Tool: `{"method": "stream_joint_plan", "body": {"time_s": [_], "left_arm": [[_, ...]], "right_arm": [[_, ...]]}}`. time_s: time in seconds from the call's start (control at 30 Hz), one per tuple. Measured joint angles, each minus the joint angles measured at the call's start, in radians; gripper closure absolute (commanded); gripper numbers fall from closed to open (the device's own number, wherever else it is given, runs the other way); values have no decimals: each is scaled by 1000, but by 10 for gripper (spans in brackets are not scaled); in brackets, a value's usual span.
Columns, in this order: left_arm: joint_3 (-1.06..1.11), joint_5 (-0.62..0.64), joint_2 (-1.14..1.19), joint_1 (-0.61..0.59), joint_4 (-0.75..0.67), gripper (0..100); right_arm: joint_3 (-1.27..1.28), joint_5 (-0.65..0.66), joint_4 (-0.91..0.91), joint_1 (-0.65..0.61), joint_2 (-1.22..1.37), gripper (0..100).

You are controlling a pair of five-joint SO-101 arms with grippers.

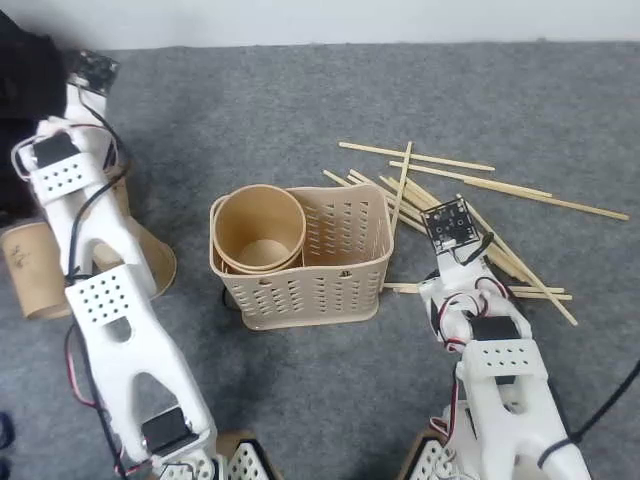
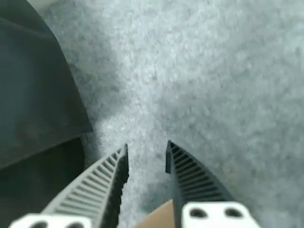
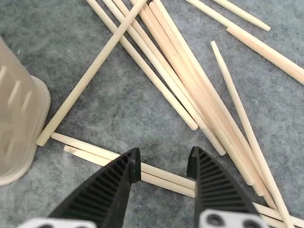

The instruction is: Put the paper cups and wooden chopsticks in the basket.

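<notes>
Pale chopsticks [image 3: 190, 76] scattered; tan cups [image 1: 260, 225] nested in basket [image 1: 320, 290]; left gripper [image 2: 147, 145], right gripper [image 3: 165, 150]: fingers narrowly apart.

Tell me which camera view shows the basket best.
The high view: the basket appears whole from above, with paper cups nested inside. The right wrist view catches one lower corner beside the chopsticks. The left wrist view faces grey carpet.

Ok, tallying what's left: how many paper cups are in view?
5: two nested cups in the basket, a tipped cup at far left, two more cups partly behind the left arm. More may be hidden.
</notes>
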Motion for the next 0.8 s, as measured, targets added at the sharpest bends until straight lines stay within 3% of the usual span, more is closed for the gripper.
{"method": "stream_joint_plan", "body": {"time_s": [0.43, 0.67, 0.8], "left_arm": [[-262, -221, -2, 58, 497, 877], [-316, -252, -2, 15, 520, 874], [-365, -155, -41, -29, 503, 874]], "right_arm": [[0, 3, 0, -2, 0, 819], [0, 3, 0, -3, 0, 819], [0, 3, 0, 0, 0, 819]]}}
